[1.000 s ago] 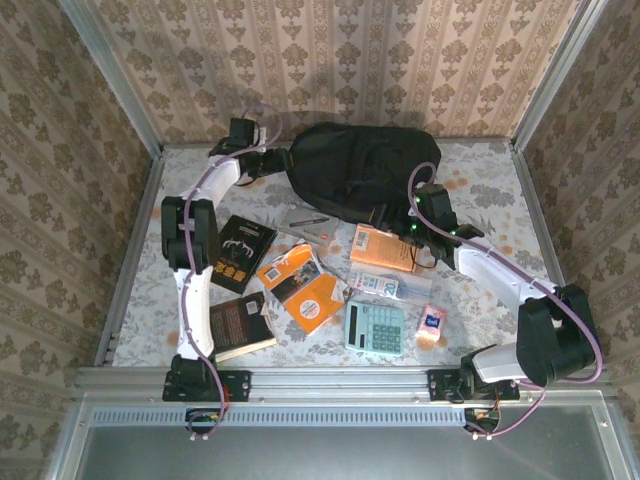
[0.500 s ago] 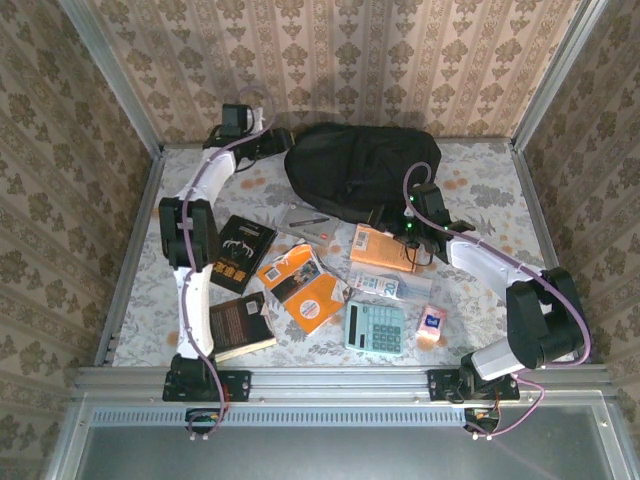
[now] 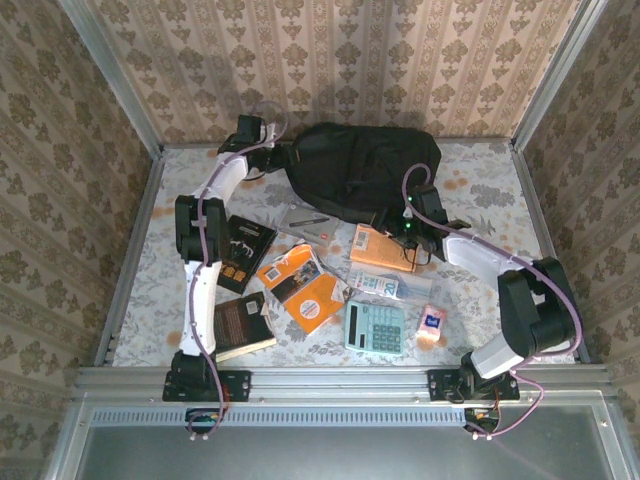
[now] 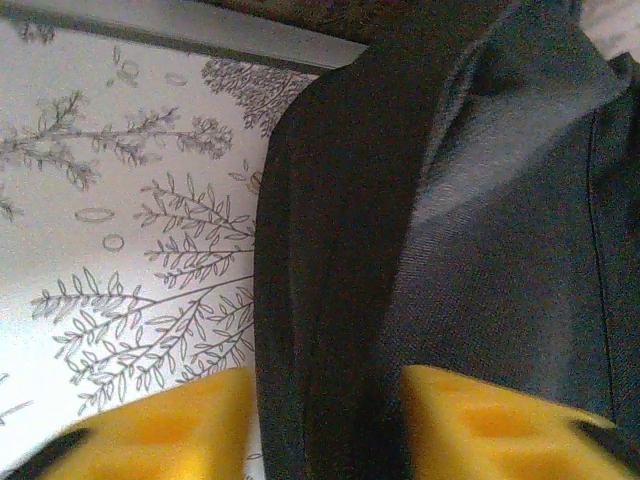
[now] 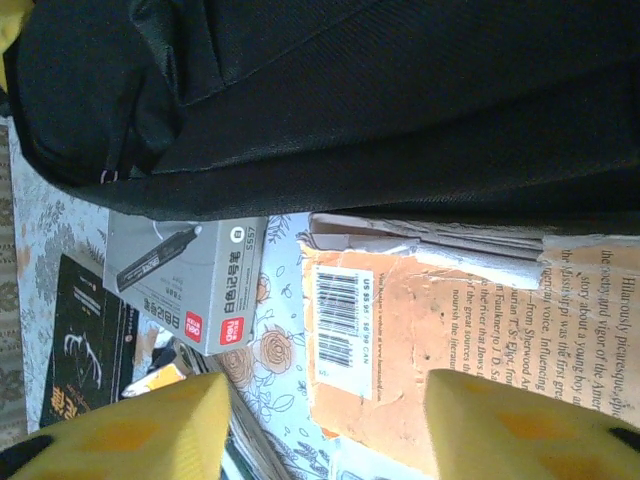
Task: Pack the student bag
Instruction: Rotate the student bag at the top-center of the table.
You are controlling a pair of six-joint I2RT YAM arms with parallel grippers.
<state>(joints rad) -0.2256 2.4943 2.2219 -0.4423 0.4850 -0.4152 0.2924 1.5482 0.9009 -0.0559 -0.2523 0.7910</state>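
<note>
The student bag, a big black fabric backpack, lies at the back of the table. My left gripper is at its left end. In the left wrist view a dark fold of the bag fills the gap between the yellow pads, and the left gripper is open over it. My right gripper hovers at the bag's front edge, over the corner of a worn orange book. In the right wrist view the right gripper stands open above the orange book, with the bag beyond it.
A grey marker box lies just in front of the bag. Nearer the front are a black book, orange booklets, a second dark book, a teal calculator and a small pink pack. Metal rails border the table.
My left gripper has shifted only slightly by the bag's left end and is still open. The right gripper's jaws have narrowed while staying by the bag's front edge.
</note>
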